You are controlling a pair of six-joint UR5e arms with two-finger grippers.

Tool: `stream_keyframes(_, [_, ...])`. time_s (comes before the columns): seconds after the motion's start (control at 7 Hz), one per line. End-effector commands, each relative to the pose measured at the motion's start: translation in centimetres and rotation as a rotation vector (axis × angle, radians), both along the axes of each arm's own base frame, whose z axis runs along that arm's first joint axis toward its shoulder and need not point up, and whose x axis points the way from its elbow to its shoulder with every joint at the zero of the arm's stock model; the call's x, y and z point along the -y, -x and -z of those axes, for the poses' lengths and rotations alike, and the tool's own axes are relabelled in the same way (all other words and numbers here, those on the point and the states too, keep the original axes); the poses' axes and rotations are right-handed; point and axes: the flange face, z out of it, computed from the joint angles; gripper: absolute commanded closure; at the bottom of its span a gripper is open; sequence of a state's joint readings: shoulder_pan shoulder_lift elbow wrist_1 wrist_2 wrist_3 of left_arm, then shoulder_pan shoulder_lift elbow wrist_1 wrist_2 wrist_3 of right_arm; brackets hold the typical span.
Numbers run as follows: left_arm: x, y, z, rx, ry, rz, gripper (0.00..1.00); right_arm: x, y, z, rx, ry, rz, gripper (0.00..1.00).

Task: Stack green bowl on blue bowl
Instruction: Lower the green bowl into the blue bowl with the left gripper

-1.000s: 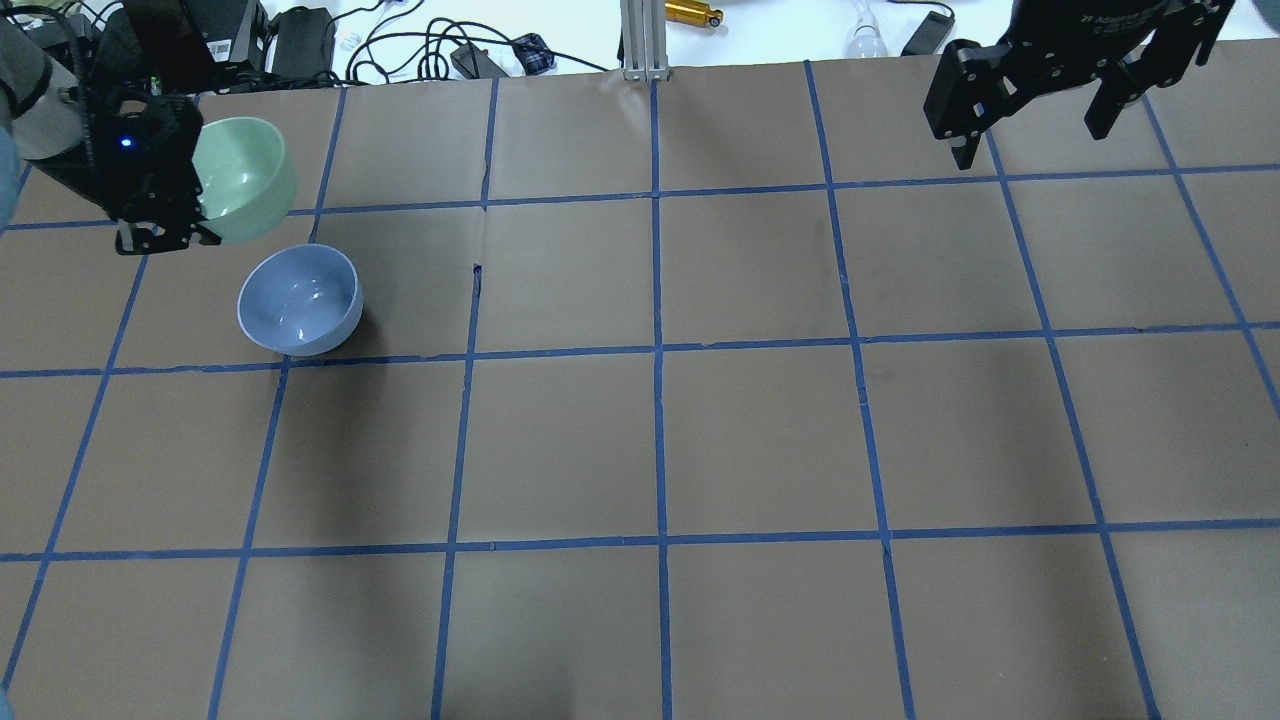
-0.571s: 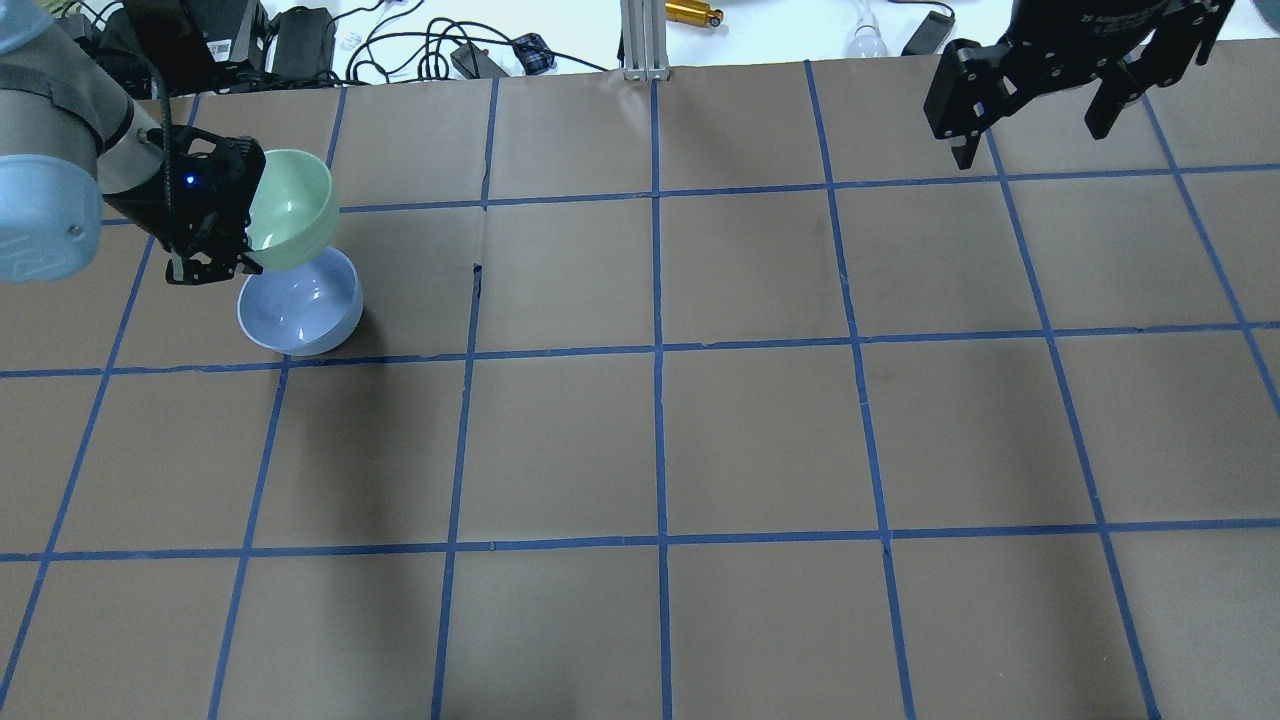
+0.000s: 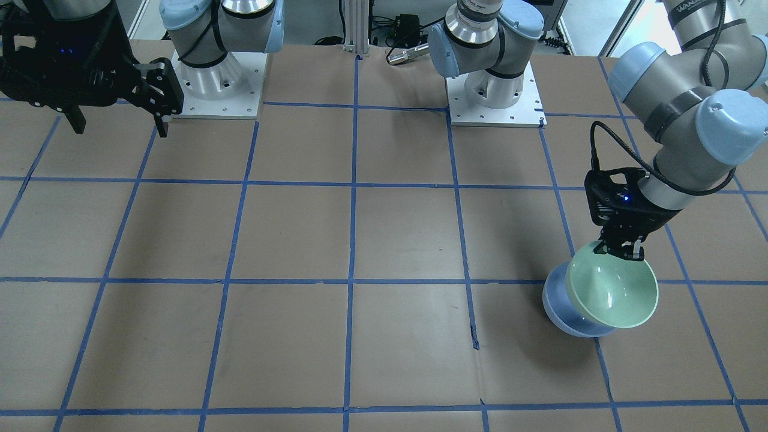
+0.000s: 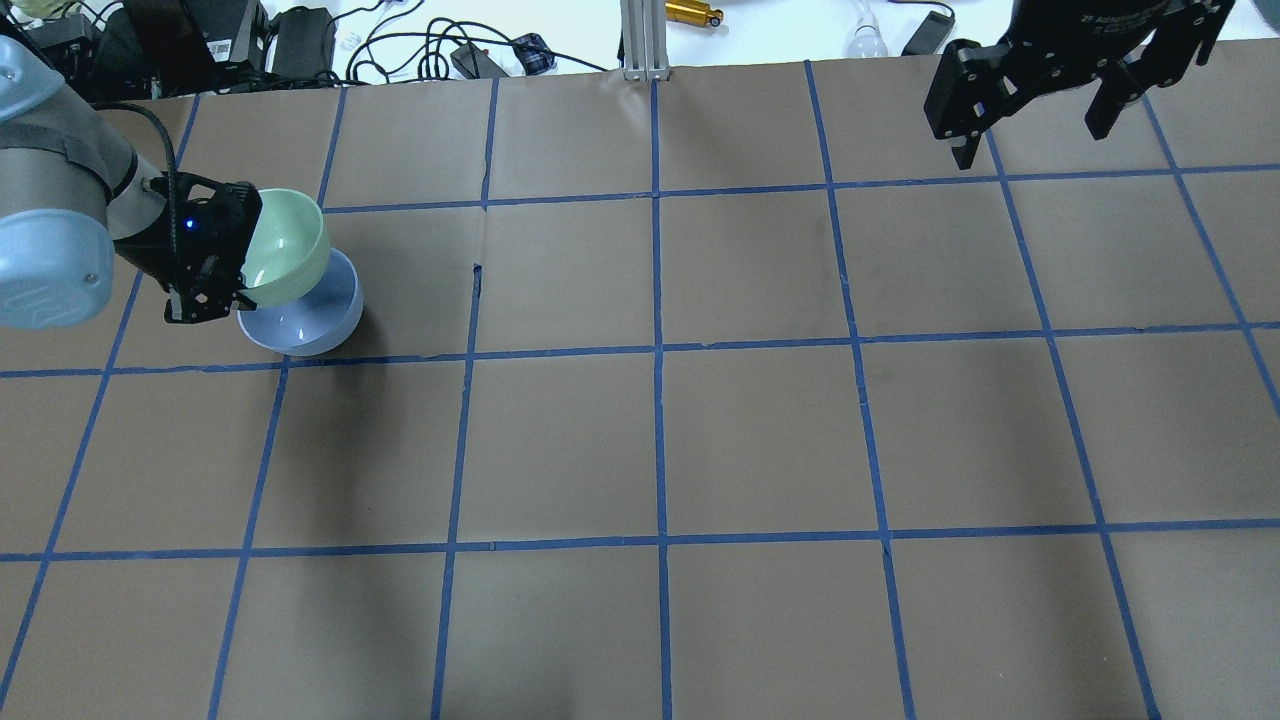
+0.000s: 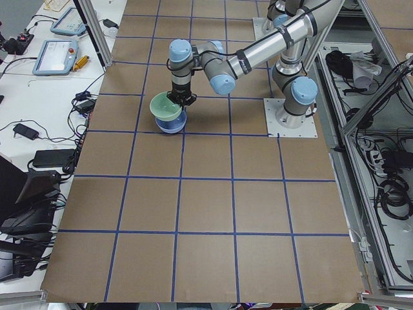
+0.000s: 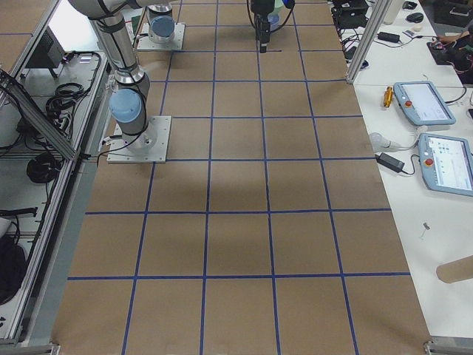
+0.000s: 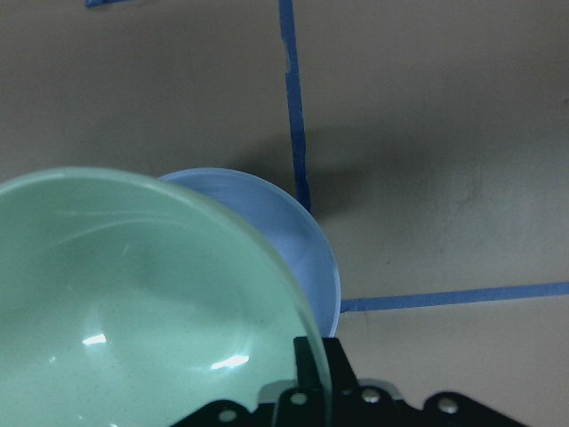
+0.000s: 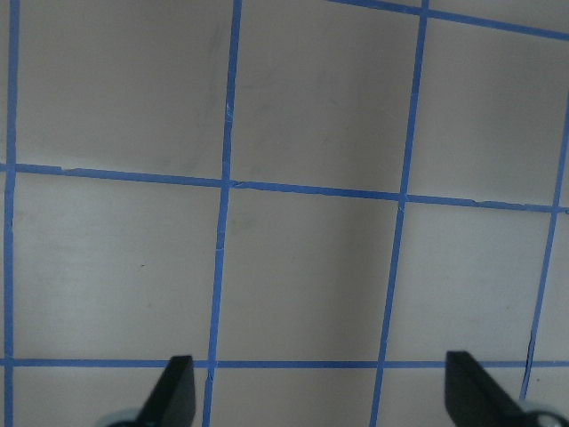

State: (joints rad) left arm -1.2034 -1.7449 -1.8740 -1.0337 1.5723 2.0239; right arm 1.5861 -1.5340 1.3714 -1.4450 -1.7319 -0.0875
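Observation:
My left gripper (image 4: 222,290) is shut on the rim of the green bowl (image 4: 285,245) and holds it tilted just above the blue bowl (image 4: 320,320), which stands on the brown table. The green bowl overlaps most of the blue bowl in the front view, where the green bowl (image 3: 612,294) covers the blue bowl (image 3: 561,312) and the left gripper (image 3: 624,249) pinches its far rim. In the left wrist view the green bowl (image 7: 133,302) fills the lower left and the blue bowl (image 7: 276,231) peeks out behind it. My right gripper (image 4: 1035,125) is open and empty at the far right.
The table (image 4: 660,430) is brown paper with a blue tape grid. Cables and small devices (image 4: 450,50) lie beyond its far edge. The arm bases (image 3: 492,90) stand on the robot's side. Teach pendants (image 6: 425,103) lie on a side bench.
My left gripper has carried the green bowl from behind the blue bowl forward and down, so it now hangs over the blue bowl. The right arm has not moved.

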Motion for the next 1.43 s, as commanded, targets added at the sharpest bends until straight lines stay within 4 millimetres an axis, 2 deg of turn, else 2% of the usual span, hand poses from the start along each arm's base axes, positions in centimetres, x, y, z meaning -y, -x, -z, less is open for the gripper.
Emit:
stream_keyframes(0.0, [-1.2, -0.2, 1.5, 0.019, -0.012, 0.0, 1.0, 0.0, 0.0, 0.0, 0.0, 0.0, 0.0, 0.0])
stream_keyframes(0.29, [-1.6, -0.6, 2.5, 0.011, -0.031, -0.016, 1.0, 0.0, 0.0, 0.0, 0.0, 0.0, 0.0, 0.0])
stream_keyframes(0.43, [-1.5, -0.6, 2.5, 0.01, -0.025, -0.018, 0.52, 0.0, 0.0, 0.0, 0.0, 0.0, 0.0, 0.0])
stream_keyframes(0.57, [-1.5, -0.5, 2.2, 0.011, -0.021, -0.022, 0.33, 0.0, 0.0, 0.0, 0.0, 0.0, 0.0, 0.0])
stream_keyframes(0.71, [-1.5, -0.7, 2.6, 0.007, -0.031, -0.031, 0.06, 0.0, 0.0, 0.0, 0.0, 0.0, 0.0, 0.0])
stream_keyframes(1.0, [-1.9, 0.4, -1.2, 0.002, 0.002, -0.131, 0.06, 0.0, 0.0, 0.0, 0.0, 0.0, 0.0, 0.0])
stream_keyframes(1.14, [-2.1, 1.2, -3.3, -0.026, 0.012, -0.247, 0.06, 0.0, 0.0, 0.0, 0.0, 0.0, 0.0, 0.0])
stream_keyframes(1.29, [-1.7, 3.2, -6.1, -0.066, 0.056, -0.325, 0.06, 0.0, 0.0, 0.0, 0.0, 0.0, 0.0, 0.0])
